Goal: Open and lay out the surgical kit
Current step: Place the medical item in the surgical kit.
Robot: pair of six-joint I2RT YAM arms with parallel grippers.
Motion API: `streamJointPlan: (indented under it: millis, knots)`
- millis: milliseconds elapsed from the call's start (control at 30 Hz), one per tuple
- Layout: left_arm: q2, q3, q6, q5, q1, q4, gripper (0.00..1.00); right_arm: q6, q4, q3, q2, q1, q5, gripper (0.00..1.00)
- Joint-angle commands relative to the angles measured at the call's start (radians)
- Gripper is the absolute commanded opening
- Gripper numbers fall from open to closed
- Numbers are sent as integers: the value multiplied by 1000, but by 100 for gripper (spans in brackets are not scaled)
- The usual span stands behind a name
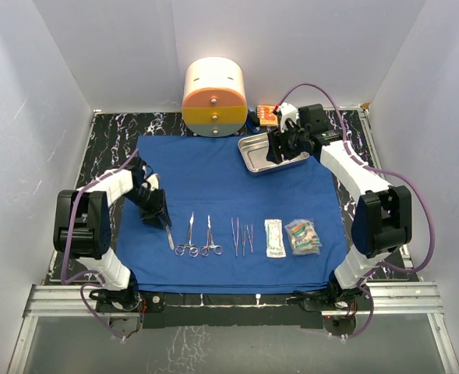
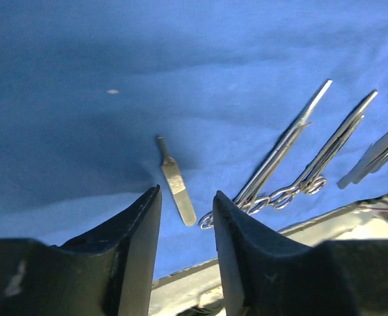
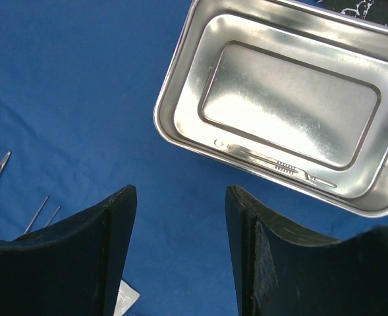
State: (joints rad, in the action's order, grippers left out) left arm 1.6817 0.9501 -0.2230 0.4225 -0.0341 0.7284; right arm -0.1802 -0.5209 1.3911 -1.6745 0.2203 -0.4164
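Note:
The blue cloth lies spread flat on the table. Along its near part runs a row: a scalpel, scissors, forceps, tweezers and two clear packets. My left gripper hovers over the row's left end. In the left wrist view that gripper is open and empty, with the scalpel flat on the cloth just past its tips. The steel tray sits at the cloth's far right. My right gripper stands open beside the tray, in which a second scalpel lies.
A round cream-and-orange container stands behind the cloth, with a small orange box to its right. White walls close in three sides. Black marbled tabletop shows around the cloth, and a metal rail runs along the near edge.

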Motion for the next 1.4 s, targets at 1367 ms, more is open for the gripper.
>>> streamJointPlan:
  millis: [1367]
  knots:
    - [-309, -194, 858, -202, -382, -213, 52, -9, 38, 1, 22, -8, -18, 55]
